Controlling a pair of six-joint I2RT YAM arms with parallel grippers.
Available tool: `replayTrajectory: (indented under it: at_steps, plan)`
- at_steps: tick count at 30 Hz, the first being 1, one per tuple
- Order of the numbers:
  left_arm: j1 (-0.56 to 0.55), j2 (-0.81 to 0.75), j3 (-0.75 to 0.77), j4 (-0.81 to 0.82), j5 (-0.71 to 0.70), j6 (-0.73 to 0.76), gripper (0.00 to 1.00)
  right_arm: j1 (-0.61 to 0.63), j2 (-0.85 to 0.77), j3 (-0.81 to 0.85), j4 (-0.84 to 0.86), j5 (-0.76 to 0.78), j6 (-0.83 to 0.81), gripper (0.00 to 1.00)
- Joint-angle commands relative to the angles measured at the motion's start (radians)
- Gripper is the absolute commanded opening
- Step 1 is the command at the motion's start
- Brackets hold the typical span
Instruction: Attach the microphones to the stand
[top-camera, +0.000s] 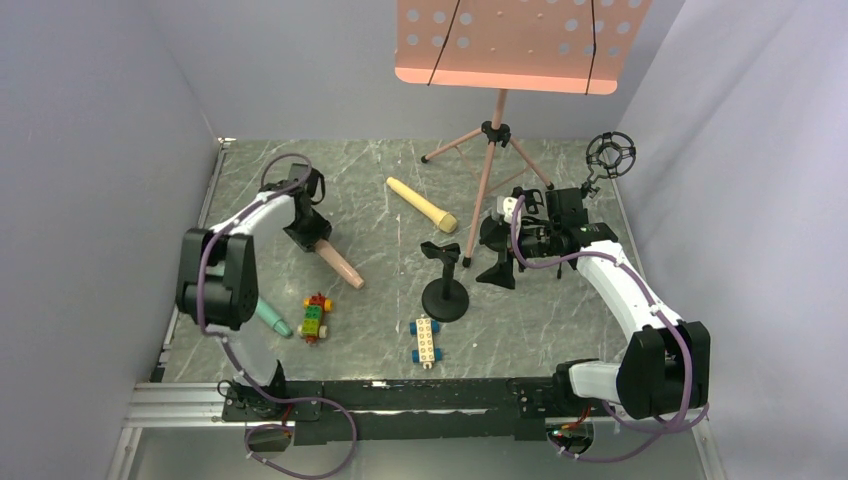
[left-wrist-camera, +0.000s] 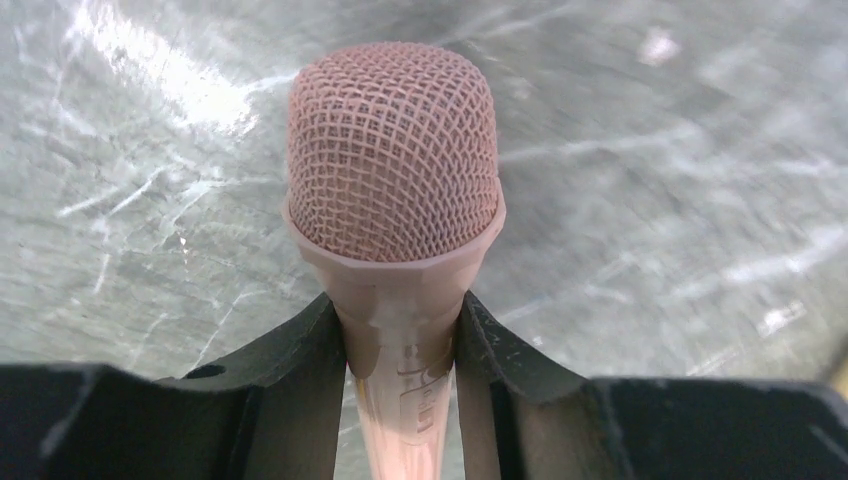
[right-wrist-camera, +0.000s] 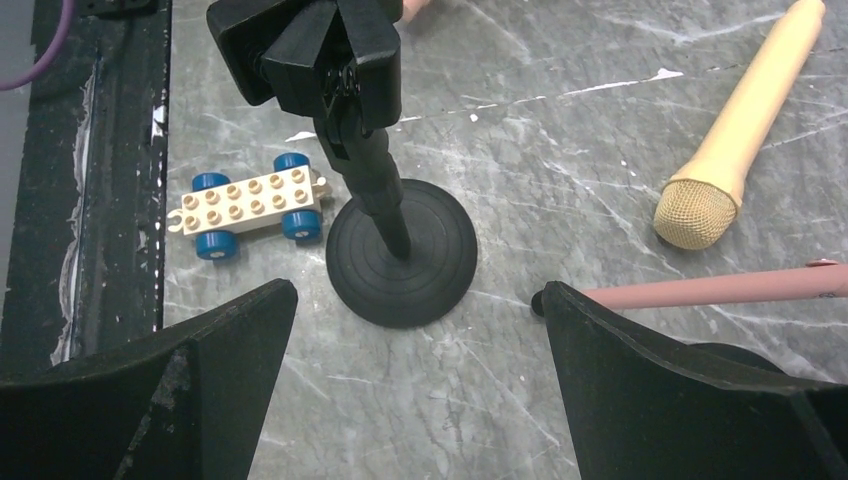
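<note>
Left tool (left-wrist-camera: 404, 345) clamps the pink microphone (top-camera: 345, 268) by its handle near the desk's left edge. Right tool (right-wrist-camera: 418, 295) hangs open just right of the black stand (top-camera: 445, 290), mid-desk. Next, probably: carry and seat it in the clip (right-wrist-camera: 305, 55).

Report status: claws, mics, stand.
Left claw shut on pink microphone below its head. Right claw open, facing desk stand, clip empty. Yellow microphone, teal microphone lie loose. White brick car beside stand's base.
</note>
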Motion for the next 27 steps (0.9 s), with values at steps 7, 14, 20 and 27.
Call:
replayTrajectory:
  at_steps: [7,14,20,27]
  plan:
    - [0.003,-0.479,-0.166,0.509,0.446,0.672,0.00,-0.003,0.019,0.049,-0.090,-0.080,-0.100,1.00]
    - [0.003,-0.632,-0.261,0.830,1.027,0.953,0.00,0.027,0.001,0.050,-0.075,-0.098,-0.074,1.00]
    - [0.003,-0.852,-0.526,1.114,1.277,1.083,0.00,0.059,-0.064,0.131,-0.001,0.060,0.108,1.00]
    - [0.003,-0.936,-0.677,1.258,1.232,1.006,0.00,0.233,-0.067,0.175,-0.003,0.222,0.170,1.00]
